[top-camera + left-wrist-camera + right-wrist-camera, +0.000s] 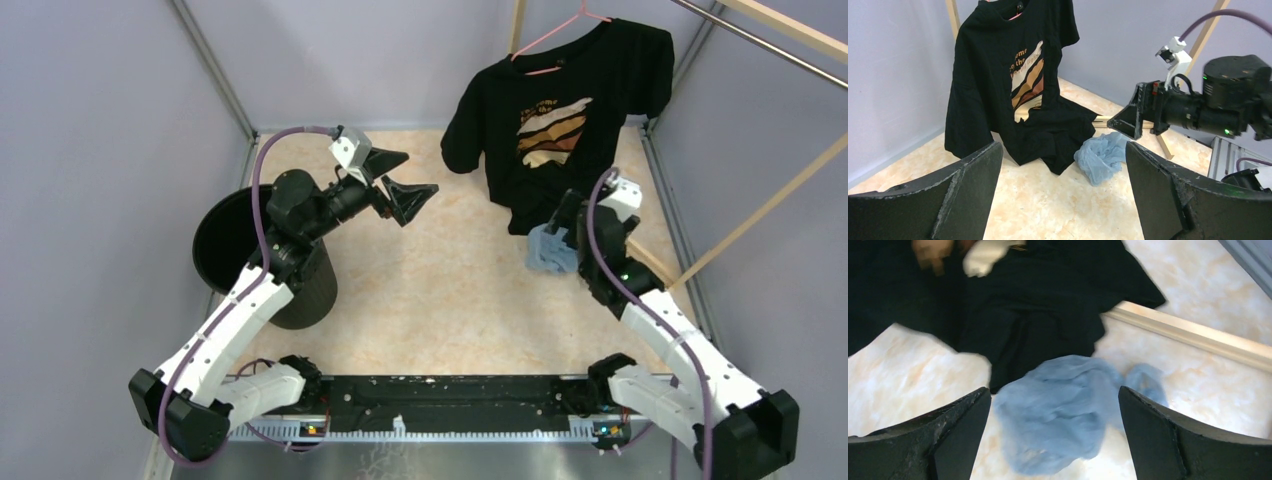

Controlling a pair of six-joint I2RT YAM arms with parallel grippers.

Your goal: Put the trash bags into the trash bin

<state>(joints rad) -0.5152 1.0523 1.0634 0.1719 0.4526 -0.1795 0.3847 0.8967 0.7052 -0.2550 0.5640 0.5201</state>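
Note:
The pale-blue trash bag (548, 250) lies crumpled on the table by the hem of the black T-shirt; it also shows in the left wrist view (1102, 156) and the right wrist view (1063, 412). My right gripper (1055, 440) is open well above the table, not yet down at the bag; in the top view it (562, 225) sits right over the bag. The round black trash bin (235, 235) stands at the left, partly hidden by my left arm. My left gripper (398, 180) is open and empty, held above the table to the right of the bin.
A black printed T-shirt (560, 110) hangs on a pink hanger from a wooden rack (760, 205) at the back right, its hem lying on the table beside the bag. A wooden rail (1193, 332) runs along the table behind the bag. Grey walls surround the table.

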